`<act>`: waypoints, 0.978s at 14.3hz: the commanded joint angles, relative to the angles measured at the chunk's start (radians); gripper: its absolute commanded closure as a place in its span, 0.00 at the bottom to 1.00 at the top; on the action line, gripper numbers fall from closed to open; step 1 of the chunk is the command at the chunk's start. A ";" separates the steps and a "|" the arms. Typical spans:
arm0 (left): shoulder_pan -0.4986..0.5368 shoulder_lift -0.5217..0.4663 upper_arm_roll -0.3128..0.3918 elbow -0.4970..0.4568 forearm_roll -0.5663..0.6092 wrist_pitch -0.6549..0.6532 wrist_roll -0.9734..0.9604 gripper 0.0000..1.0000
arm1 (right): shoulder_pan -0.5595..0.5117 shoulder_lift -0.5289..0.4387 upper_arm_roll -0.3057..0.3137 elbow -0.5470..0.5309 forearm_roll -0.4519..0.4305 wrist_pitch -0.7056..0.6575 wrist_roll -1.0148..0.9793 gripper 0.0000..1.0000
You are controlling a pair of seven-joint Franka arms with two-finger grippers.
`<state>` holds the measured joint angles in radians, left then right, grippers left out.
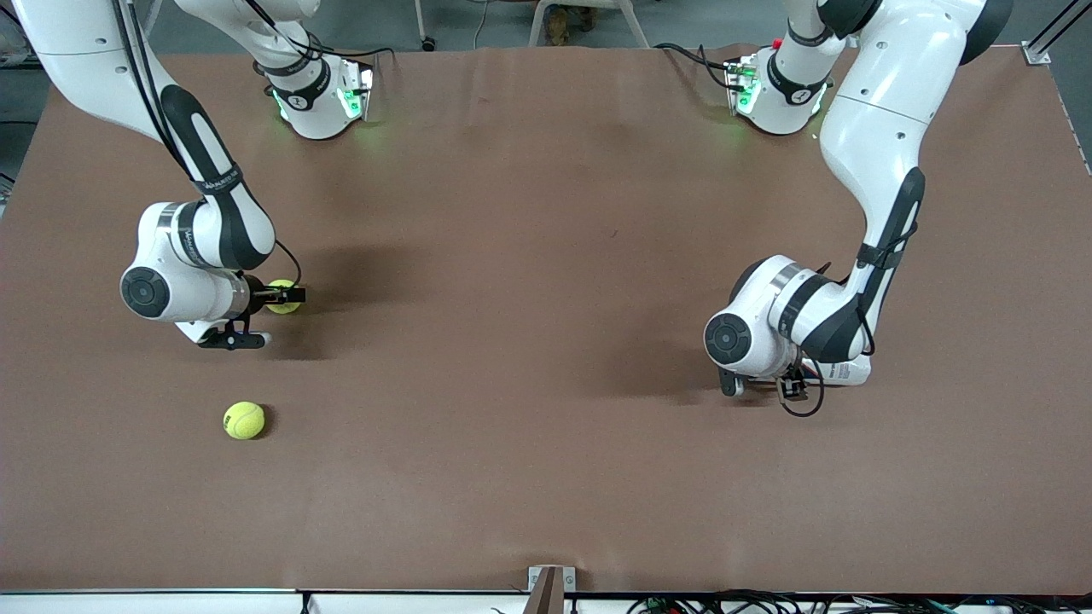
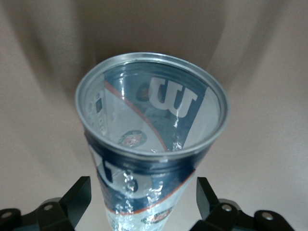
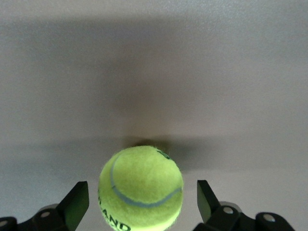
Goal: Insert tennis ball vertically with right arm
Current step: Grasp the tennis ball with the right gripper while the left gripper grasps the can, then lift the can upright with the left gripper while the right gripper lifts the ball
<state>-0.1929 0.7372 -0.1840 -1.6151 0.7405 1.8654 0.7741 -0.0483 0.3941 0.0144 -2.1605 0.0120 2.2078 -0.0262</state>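
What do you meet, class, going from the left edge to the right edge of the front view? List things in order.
Loose tennis ball → right tool with a second tennis ball between its fingers → left tool.

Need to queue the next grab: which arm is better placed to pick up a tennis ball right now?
Right. The right gripper is open with a tennis ball between its fingers, low at the table. The left gripper straddles a clear ball can, so it is likely occupied.

One tennis ball [image 1: 244, 420] lies nearer the front camera than the other ball [image 1: 281, 296].
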 commanded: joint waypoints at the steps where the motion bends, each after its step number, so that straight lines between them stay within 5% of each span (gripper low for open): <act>1: 0.006 -0.002 -0.002 -0.014 0.023 0.011 -0.019 0.05 | 0.001 -0.015 0.004 -0.024 0.008 0.012 0.009 0.10; 11: 0.009 0.036 0.001 -0.012 0.022 0.074 -0.033 0.10 | 0.001 -0.009 0.002 -0.021 0.008 0.012 0.008 0.43; 14: 0.009 0.036 0.003 -0.014 0.022 0.074 -0.033 0.20 | 0.001 -0.018 0.002 -0.009 0.008 -0.005 0.008 0.46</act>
<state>-0.1879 0.7618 -0.1823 -1.6239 0.7422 1.9088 0.7543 -0.0481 0.3924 0.0154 -2.1606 0.0131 2.2058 -0.0261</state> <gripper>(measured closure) 0.110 0.335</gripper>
